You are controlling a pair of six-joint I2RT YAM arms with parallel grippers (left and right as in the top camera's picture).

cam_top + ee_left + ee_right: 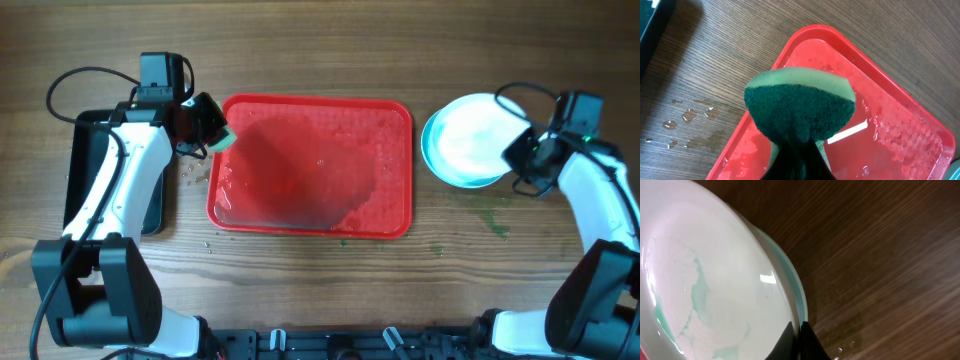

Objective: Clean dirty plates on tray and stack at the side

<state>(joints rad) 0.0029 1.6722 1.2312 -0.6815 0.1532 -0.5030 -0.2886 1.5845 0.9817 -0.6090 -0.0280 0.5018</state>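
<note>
Left hand (210,126) gripped green sponge (800,107) over tray (390,215) top-left corner, right hand (524,152) pinched top plate (470,140) rim, at surface (300,300) right edge

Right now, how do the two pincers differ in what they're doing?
The left pincer clamps a green sponge over a corner of the red tray; the right pincer pinches the rim of the top plate, stacked beside the tray. The sponge has a dark scrubbing face; the plate is pale and glossy, with faint green smears. Both pincers are shut on something.
</note>
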